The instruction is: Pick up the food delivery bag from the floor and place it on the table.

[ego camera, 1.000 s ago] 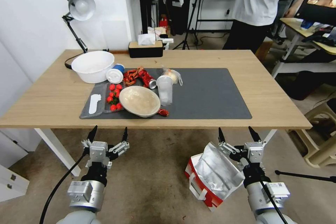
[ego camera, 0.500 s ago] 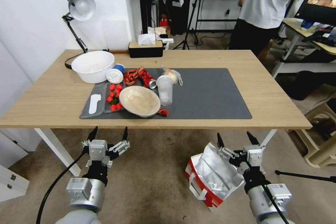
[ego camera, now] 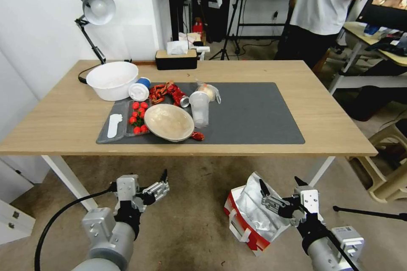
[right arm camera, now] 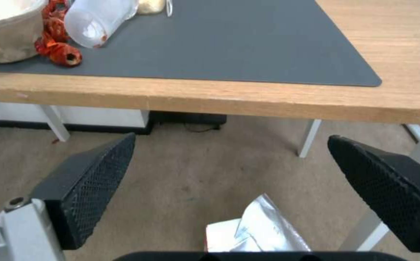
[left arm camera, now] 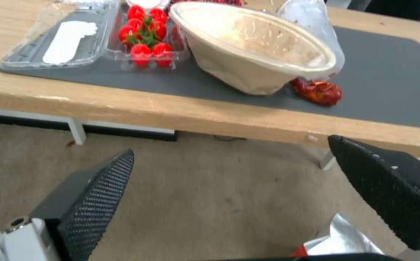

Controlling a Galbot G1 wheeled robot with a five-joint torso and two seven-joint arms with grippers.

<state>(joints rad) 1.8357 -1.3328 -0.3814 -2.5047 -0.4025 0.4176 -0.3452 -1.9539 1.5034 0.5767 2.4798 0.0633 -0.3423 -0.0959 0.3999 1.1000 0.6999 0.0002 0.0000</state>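
Foil-lined food delivery bag [ego camera: 254,211] on the floor [ego camera: 190,220] sits directly beneath our right gripper [ego camera: 280,188], fingers released; left gripper [ego camera: 157,182], also released, hangs well apart.

- The right half of the dark mat [ego camera: 254,112] on the counter [ego camera: 326,110] lies bare, wide enough for a claw to come down.
- The left half is crowded: beige bowl [ego camera: 169,122], clear cup [ego camera: 199,108], tomato tray [ego camera: 137,117], white bowl [ego camera: 112,79].
- Bare floor [ego camera: 190,203] lies between the two claws, under the counter's front edge.
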